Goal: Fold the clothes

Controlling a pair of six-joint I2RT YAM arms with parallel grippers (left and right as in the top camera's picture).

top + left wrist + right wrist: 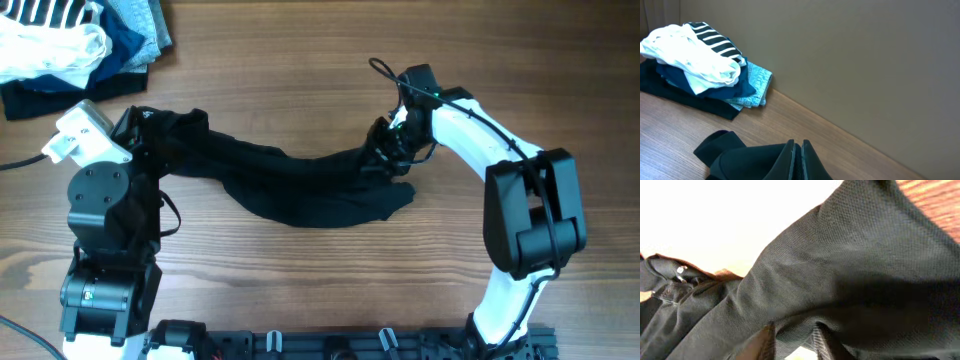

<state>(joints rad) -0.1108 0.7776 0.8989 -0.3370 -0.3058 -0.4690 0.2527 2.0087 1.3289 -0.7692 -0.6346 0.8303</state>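
Between two arms (100,205) (470,130), one garment (300,185) (black) — stretched

Overhead, the light is bright and even, falling from above. The table (300,290) shows its grain sharply and without glare, and only thin soft shadows hug the black garment (300,190). That garment reads almost as one dark mass, its folds hard to separate. The left wrist view is softer and dimmer: the wall (865,60) is flat and evenly lit, and the white cloth in the heap (695,60) is nearly washed out. In the right wrist view the upper left is blown to white. The fabric's weave is crisp mid-frame and blurred at the bottom edge, and the table at top right is smeared.
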